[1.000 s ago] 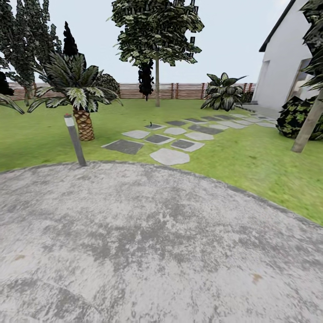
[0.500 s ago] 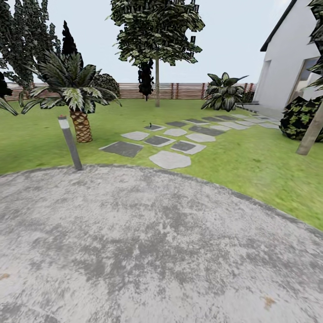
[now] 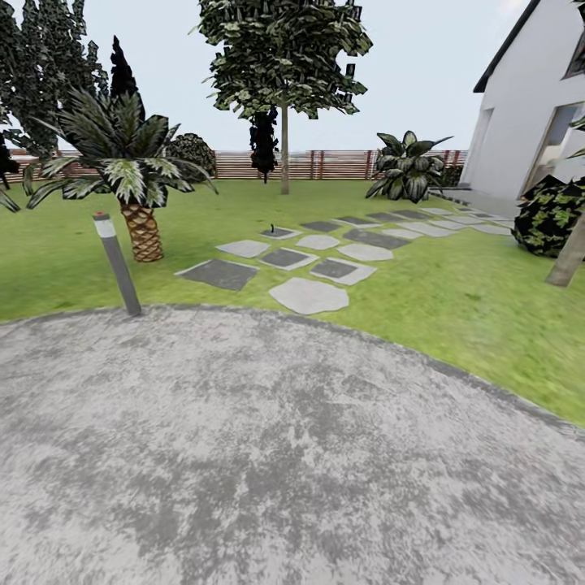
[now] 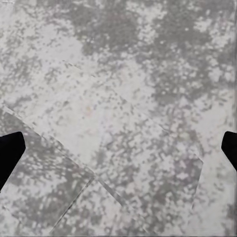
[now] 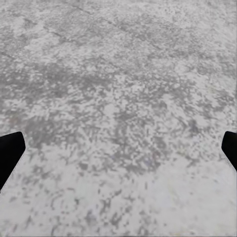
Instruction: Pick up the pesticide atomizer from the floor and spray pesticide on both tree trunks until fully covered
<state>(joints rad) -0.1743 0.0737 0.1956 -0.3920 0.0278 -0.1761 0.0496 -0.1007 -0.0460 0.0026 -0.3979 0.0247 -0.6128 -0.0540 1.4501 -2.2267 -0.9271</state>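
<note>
In the head view the garden lawn point(image 3: 455, 301) spreads beyond a round grey paved patch point(image 3: 268, 455). A tiny dark upright object point(image 3: 272, 228), likely the pesticide atomizer, stands on a far stepping slab, too small to make out. One tree point(image 3: 283, 57) rises at the back centre on a pale trunk point(image 3: 284, 154). A second thick beige tree trunk point(image 3: 569, 258) leans at the right edge. My left gripper point(image 4: 118, 153) and right gripper point(image 5: 118, 150) hang open over grey paving, with nothing between the black fingertips.
A thin grey bollard lamp point(image 3: 116, 264) stands at the paving's left rim, a short palm point(image 3: 140, 223) behind it. Stepping slabs point(image 3: 309, 295) lead towards a white house point(image 3: 528, 114). A dark bush point(image 3: 548, 215) sits right. A slat fence point(image 3: 325, 165) closes the back.
The whole head view has shifted, so the camera has moved: lamp and palm sit further left, the right trunk nearer the frame's edge. Nothing in the garden has moved itself.
</note>
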